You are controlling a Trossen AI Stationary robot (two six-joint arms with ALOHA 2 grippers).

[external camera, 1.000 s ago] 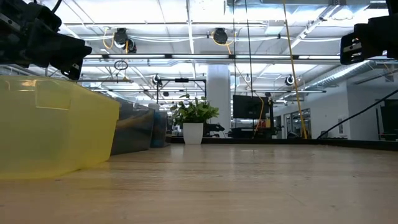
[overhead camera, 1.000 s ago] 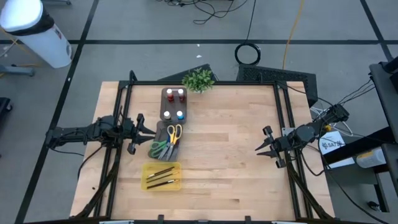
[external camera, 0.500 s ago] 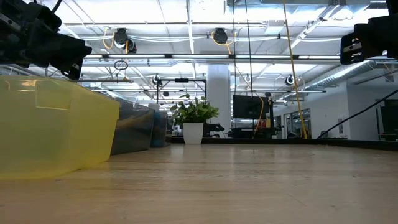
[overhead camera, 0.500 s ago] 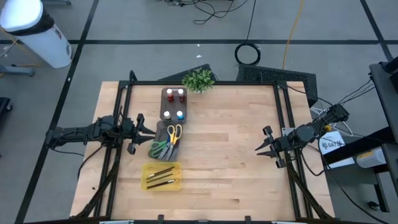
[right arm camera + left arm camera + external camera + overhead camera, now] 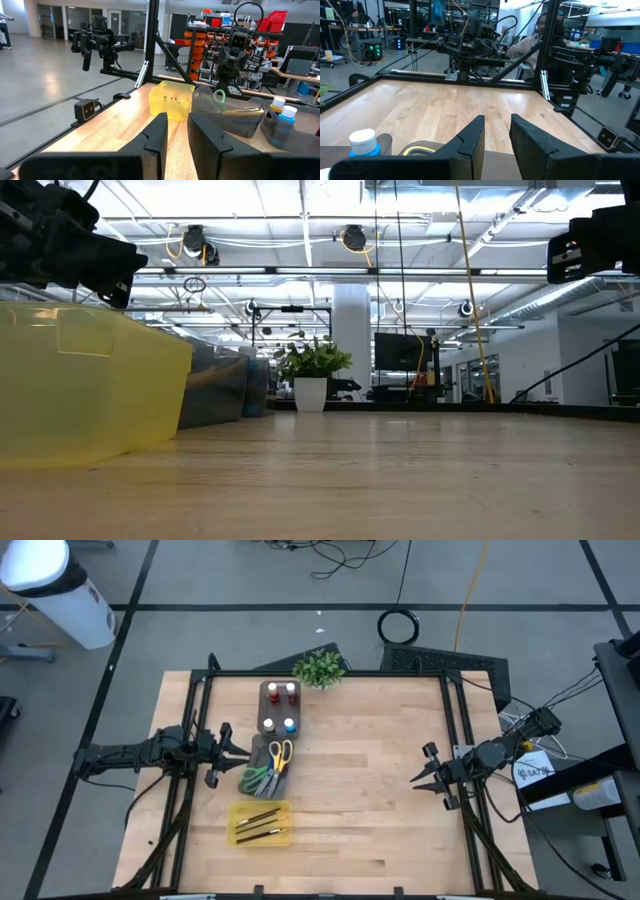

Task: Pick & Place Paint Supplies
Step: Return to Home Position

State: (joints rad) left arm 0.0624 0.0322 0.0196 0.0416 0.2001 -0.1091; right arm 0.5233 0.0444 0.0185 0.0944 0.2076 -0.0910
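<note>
Two dark grey trays [image 5: 273, 740], one beyond the other, lie left of the table's middle. The far one holds small paint bottles [image 5: 281, 707] with white caps. Scissors [image 5: 268, 770] with yellow and green handles lie in the near one. Thin dark brushes [image 5: 260, 822] lie in the yellow tray [image 5: 237, 836] nearer the front edge. My left gripper [image 5: 240, 750] hovers level just left of the grey trays, slightly open and holding nothing [image 5: 496, 120]. My right gripper [image 5: 415, 778] hovers level at the table's right side, slightly open and holding nothing [image 5: 177, 117].
A small potted plant [image 5: 318, 668] stands at the table's far edge. A black frame [image 5: 455, 720] runs around the table. Bare wood [image 5: 360, 770] lies between the grey trays and my right gripper. In the left wrist view a person [image 5: 530, 40] sits beyond the table.
</note>
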